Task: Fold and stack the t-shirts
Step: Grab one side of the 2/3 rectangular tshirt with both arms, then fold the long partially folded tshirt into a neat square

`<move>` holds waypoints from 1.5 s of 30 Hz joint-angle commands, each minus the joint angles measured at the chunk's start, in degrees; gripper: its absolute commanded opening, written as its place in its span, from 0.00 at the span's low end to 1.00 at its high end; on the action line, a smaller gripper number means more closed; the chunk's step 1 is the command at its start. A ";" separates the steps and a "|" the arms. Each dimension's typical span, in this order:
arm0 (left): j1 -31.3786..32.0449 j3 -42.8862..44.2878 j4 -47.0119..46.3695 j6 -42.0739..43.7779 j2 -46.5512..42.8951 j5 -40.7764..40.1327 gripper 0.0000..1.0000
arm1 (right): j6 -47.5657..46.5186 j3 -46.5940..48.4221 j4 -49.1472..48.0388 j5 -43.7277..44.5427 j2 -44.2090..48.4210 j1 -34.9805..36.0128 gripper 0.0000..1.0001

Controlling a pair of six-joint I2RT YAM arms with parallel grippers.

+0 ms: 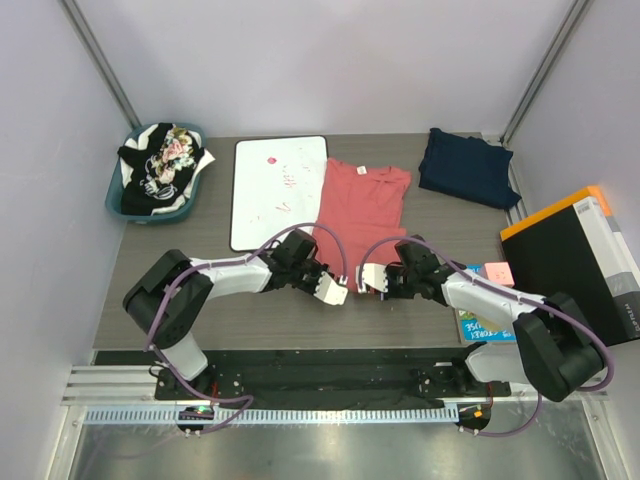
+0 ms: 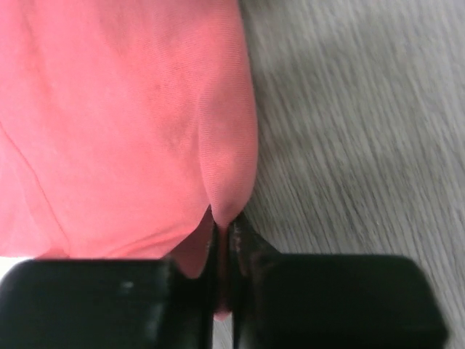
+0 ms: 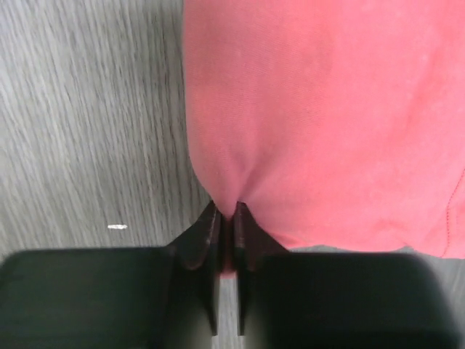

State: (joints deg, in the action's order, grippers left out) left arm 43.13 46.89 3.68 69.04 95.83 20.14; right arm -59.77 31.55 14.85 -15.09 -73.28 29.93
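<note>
The salmon t-shirt [image 1: 360,205] lies flat in a narrow lengthwise fold at the table's middle, collar away from me. My left gripper [image 1: 323,266] is shut on its near left corner, with a pinch of salmon cloth [image 2: 145,123] between the fingers [image 2: 251,251]. My right gripper [image 1: 387,268] is shut on the near right corner, with salmon cloth [image 3: 320,109] pinched between the fingers [image 3: 207,233]. Both stay low at the table. The dark navy t-shirt [image 1: 466,168] lies folded at the far right. Black, white and floral shirts [image 1: 165,165] sit piled in a basket.
A blue basket [image 1: 113,200] stands at the far left. A white board with a black rim [image 1: 278,190] lies left of the salmon shirt. An orange and black box [image 1: 575,255] stands at the right edge. A blue book [image 1: 487,322] and a pink note [image 1: 497,272] lie near it.
</note>
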 commanded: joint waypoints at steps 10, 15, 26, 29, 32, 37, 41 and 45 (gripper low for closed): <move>1.07 7.33 36.70 -7.42 -17.42 13.51 0.00 | -7.01 16.78 41.60 -15.31 7.26 0.91 0.01; 2.39 8.91 47.45 -9.00 -26.65 17.65 0.00 | -10.19 23.36 55.53 -19.18 12.00 3.02 0.01; 3.89 10.76 48.89 -12.61 -35.36 17.05 0.00 | 0.26 31.12 57.32 -19.02 14.74 8.04 0.01; 3.89 10.68 45.21 -9.37 -34.23 13.54 0.00 | 0.44 29.28 52.14 -13.33 14.83 7.95 0.01; 3.45 10.76 40.64 -4.37 -31.77 8.00 0.00 | -0.87 27.87 47.39 -6.30 14.83 7.95 0.01; -0.76 16.02 38.77 -0.05 -25.53 10.00 0.00 | -2.90 27.07 40.44 -0.73 13.95 7.51 0.01; -4.19 19.81 38.07 2.59 -21.13 12.11 0.00 | -3.07 27.42 37.89 0.32 12.46 6.81 0.01; -6.66 22.27 37.89 5.32 -17.62 13.78 0.00 | -3.60 26.72 33.76 1.99 11.32 5.67 0.01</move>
State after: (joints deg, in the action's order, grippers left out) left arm 38.70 65.67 43.18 70.00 76.29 31.42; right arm -62.59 58.61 54.22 -16.95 -61.19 36.77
